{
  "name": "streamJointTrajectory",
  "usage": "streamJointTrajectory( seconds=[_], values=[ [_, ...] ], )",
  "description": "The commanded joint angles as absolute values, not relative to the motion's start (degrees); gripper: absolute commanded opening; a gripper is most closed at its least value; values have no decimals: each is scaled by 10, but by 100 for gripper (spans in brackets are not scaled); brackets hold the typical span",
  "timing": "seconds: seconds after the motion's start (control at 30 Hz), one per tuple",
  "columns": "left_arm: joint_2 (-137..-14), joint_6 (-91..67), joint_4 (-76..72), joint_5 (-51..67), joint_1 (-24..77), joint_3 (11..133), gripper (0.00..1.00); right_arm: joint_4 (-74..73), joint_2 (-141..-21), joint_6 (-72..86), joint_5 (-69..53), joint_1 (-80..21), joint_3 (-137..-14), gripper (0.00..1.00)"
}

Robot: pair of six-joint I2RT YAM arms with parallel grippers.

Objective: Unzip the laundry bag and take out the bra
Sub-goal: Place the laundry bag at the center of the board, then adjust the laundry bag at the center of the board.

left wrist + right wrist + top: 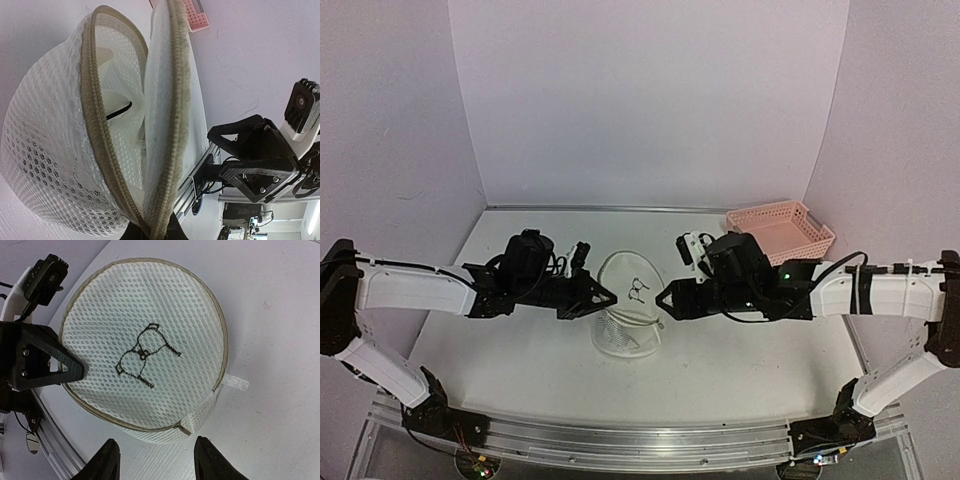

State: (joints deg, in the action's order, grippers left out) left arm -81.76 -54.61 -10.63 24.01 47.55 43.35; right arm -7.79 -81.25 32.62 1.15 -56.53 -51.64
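The laundry bag (628,318) lies mid-table, a round white mesh pouch with tan zipper rims and a black bra drawing (145,355) on its lid. My left gripper (605,298) is shut on the bag's rim at its left side. In the left wrist view the two zipper rims (172,100) stand parted. The bra (112,80) shows inside as white fabric with a thin black strap (119,110). My right gripper (665,300) is open and empty, just right of the bag. Its fingertips (106,460) straddle bare table near the zipper end tab (186,429), not touching it.
A pink lattice basket (782,230) stands at the back right, and its corner shows in the left wrist view (196,16). A white fabric loop (235,382) sticks out of the bag's side. The aluminium rail (620,440) runs along the near table edge.
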Motion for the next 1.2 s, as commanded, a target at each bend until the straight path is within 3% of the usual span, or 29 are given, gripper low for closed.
streamJointTrajectory(
  seconds=[0.0,0.17,0.43,1.17],
  values=[
    [-802,-574,-148,220,496,434,14,-69,-819,336,21,-571,-568,52],
    [-771,-577,-147,206,500,424,37,-69,-845,335,18,-586,-598,52],
    [-705,-566,-142,173,500,396,52,-69,-874,330,14,-603,-644,53],
    [-556,-446,118,-51,499,452,61,-78,-1007,287,-8,-626,-757,55]
  ],
)
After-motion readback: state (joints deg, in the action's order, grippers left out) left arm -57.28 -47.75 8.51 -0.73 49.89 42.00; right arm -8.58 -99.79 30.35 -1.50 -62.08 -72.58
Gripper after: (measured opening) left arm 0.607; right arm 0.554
